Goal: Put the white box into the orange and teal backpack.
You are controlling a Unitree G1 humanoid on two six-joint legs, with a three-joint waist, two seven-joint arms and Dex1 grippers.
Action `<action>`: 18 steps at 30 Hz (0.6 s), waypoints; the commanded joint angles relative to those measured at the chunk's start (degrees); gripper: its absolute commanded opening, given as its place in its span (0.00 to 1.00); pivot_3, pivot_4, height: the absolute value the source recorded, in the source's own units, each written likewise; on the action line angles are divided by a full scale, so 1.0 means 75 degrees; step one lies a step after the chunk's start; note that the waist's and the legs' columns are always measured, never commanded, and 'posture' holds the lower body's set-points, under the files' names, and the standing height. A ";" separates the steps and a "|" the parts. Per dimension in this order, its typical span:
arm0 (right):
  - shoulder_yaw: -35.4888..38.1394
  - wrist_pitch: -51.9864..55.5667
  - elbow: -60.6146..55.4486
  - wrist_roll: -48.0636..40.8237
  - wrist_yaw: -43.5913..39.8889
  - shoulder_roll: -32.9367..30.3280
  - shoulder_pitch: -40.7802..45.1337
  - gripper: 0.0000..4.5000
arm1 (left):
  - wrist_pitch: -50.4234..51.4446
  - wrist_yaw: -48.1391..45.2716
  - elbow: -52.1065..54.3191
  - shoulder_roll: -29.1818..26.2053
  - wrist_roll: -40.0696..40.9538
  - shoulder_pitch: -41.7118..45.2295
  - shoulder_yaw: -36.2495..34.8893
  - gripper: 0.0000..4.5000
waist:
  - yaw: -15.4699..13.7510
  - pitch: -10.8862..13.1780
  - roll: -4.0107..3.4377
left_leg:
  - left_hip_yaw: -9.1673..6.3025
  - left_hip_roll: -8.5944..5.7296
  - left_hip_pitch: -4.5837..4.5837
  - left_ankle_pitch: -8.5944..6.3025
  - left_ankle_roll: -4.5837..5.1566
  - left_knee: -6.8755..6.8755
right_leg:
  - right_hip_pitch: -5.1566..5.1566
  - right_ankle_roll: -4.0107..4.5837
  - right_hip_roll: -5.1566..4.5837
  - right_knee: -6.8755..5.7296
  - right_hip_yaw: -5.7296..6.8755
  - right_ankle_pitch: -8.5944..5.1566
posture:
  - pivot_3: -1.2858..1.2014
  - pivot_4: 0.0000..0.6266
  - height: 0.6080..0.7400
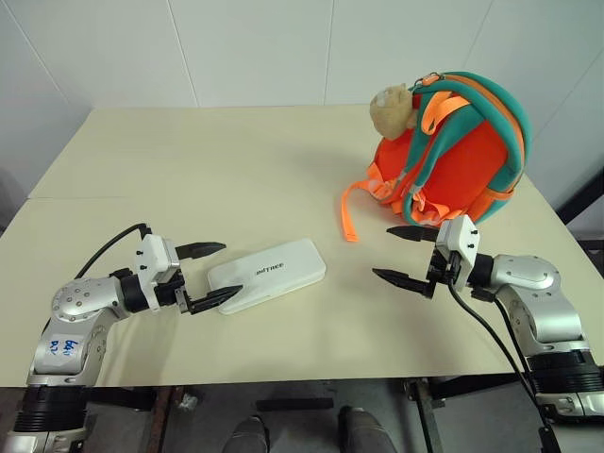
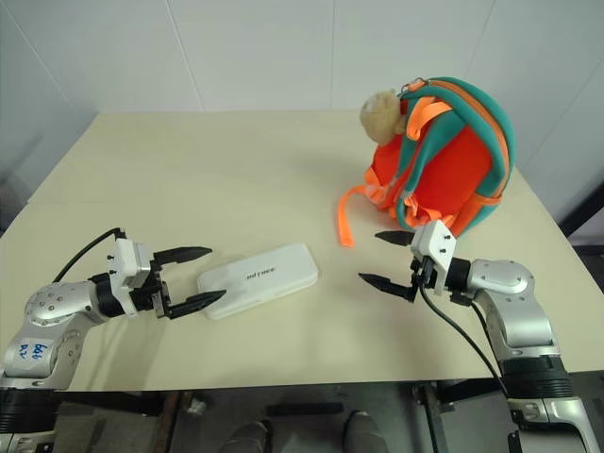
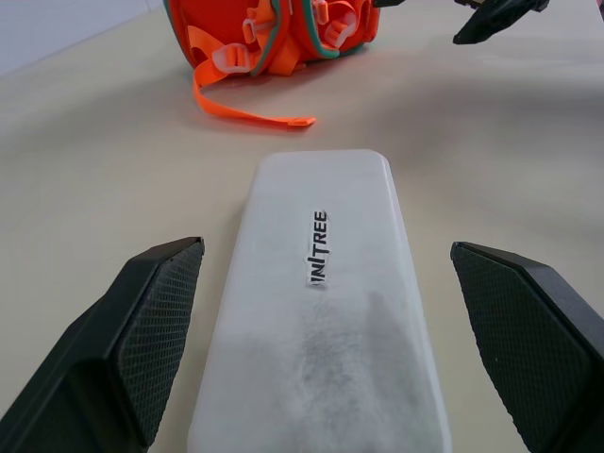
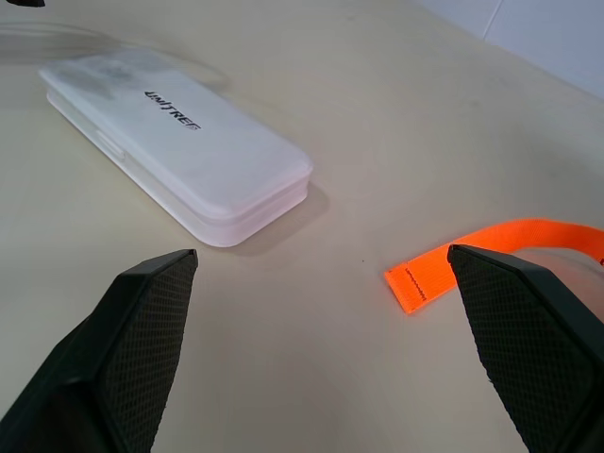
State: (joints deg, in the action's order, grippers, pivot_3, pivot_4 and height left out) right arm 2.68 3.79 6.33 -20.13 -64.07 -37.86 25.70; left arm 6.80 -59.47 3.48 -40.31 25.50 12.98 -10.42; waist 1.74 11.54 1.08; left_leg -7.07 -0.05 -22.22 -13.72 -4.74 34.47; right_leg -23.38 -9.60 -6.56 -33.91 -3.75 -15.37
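White box flat on the desk, backpack upright at two o'clock, both pincers spread wide and empty.

The white box (image 1: 267,275), smooth matte plastic with rounded corners and small dark lettering, lies near desk (image 1: 189,170) centre; its near end sits below the left pincer (image 1: 212,274) fingers. The orange and teal backpack (image 1: 453,151) is rounded fabric, its opening hidden, a plush toy (image 1: 394,109) at its top. An orange webbing strap (image 1: 347,212) trails toward six o'clock. The right pincer (image 1: 406,255), textured black tips, hovers near the backpack's base.
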 commanded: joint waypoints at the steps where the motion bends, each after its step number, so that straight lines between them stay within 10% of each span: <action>1: 0.0037 -0.0130 -0.0080 -0.0009 -0.0006 0.0005 0.0348 1.00 | -0.0267 -0.0083 -0.0150 -0.0107 -0.0033 0.0203 -0.0146 0.99 | 0.0000 0.0000 0.0000 | 0.0000 0.0000 0.0001 0.0000 0.0000 0.0000 | 0.0001 0.0000 0.0000 0.0000 0.0000 0.0000 | 0.52 0.24 1.00; 8: -0.0269 -0.0193 0.0202 0.0259 0.0163 0.0422 0.0623 1.00 | -0.0977 0.0308 -0.0641 0.0167 -0.0445 0.0384 -0.0115 0.99 | -0.0007 0.0000 0.0000 | 0.0000 -0.0001 0.0000 0.0000 -0.0001 0.0009 | 0.0001 -0.0001 -0.0001 -0.0005 0.0000 0.0001 | 0.52 0.24 1.00; 18: -0.1204 -0.1696 0.2702 0.1274 0.0016 0.1565 0.1975 0.34 | -0.1549 0.1664 -0.0641 0.0066 -0.1013 -0.1710 -0.1632 0.39 | 0.0191 0.0001 0.0000 | 0.0000 0.0006 0.0002 0.0000 -0.0001 -0.0008 | -0.0018 0.0004 0.0004 -0.0026 -0.0002 -0.0003 | 0.52 0.24 1.00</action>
State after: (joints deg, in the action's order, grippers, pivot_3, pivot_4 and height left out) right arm -6.39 -6.14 25.28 -10.60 -63.23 -26.67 38.75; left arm -3.71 -48.77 -3.01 -39.16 18.14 1.19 -20.05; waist 3.17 11.54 1.08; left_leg -7.06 0.00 -22.19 -13.72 -4.76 34.42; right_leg -23.51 -9.57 -6.55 -34.11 -3.77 -15.39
